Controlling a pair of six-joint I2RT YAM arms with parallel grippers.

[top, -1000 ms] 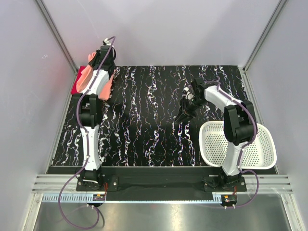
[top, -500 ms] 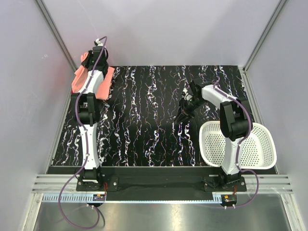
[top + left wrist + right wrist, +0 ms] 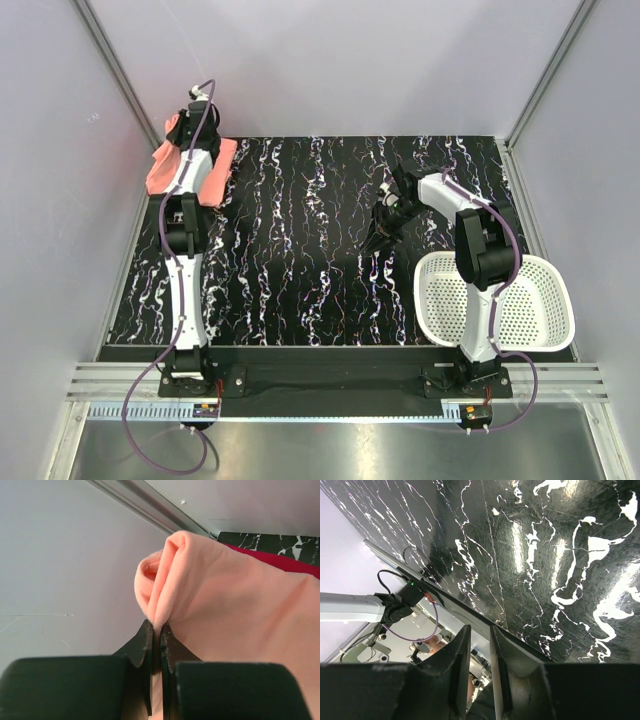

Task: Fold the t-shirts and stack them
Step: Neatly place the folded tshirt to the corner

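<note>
My left gripper [image 3: 192,122] is at the far left back corner, shut on a fold of the salmon t-shirt [image 3: 160,172]. In the left wrist view the jaws [image 3: 155,625] pinch a bunched edge of the salmon t-shirt [image 3: 235,610], which drapes down to the right. The crimson red t-shirt [image 3: 280,561] shows as a thin strip beyond it, lying under the salmon one; in the top view it is hidden. My right gripper [image 3: 379,238] hovers over the black marbled table [image 3: 300,250] right of centre, jaws [image 3: 480,629] nearly together with nothing between them.
A white perforated basket [image 3: 545,300] stands at the right front beside the right arm. Grey enclosure walls and an aluminium corner post [image 3: 150,505] lie just behind the left gripper. The table's left edge runs beside the shirts.
My left gripper has moved left and down with the salmon t-shirt, which now covers the red one in the top view. The right arm has barely moved.
</note>
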